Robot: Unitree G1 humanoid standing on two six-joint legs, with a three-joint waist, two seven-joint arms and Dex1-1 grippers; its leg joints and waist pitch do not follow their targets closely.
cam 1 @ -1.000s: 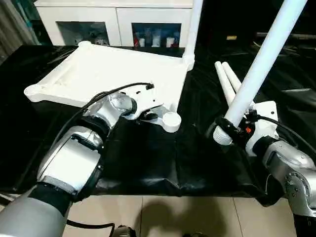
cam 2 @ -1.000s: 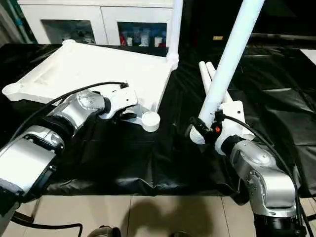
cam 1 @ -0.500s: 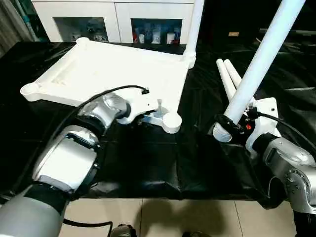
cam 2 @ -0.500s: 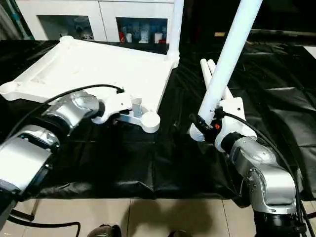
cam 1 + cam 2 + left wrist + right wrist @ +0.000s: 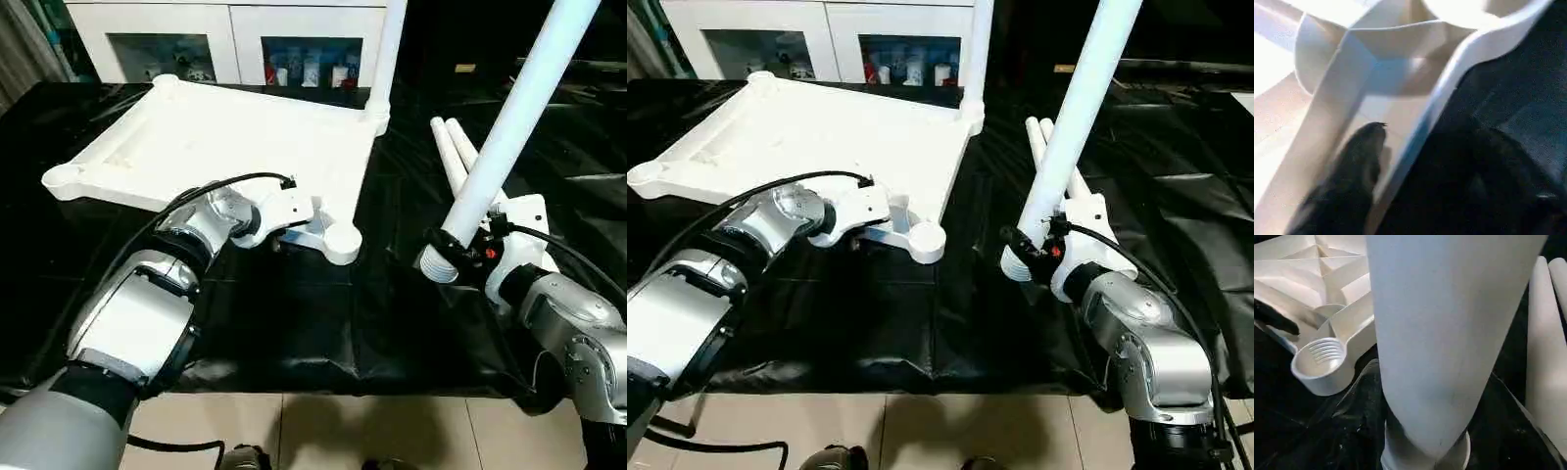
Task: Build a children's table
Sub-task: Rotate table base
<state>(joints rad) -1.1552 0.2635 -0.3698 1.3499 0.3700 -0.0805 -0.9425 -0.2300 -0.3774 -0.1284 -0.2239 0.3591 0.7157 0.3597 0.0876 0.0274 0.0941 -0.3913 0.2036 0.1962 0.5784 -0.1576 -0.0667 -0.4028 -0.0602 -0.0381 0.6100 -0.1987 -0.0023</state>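
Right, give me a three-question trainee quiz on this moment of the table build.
1. True or false: one leg already stands in a far corner socket of the tabletop.
2. Which gripper holds a white leg off the black cloth: A) left gripper, B) right gripper?
3. Fill in: ___ spare legs lie on the black cloth beside the tabletop.

Key: 1 true; 2 B; 3 two.
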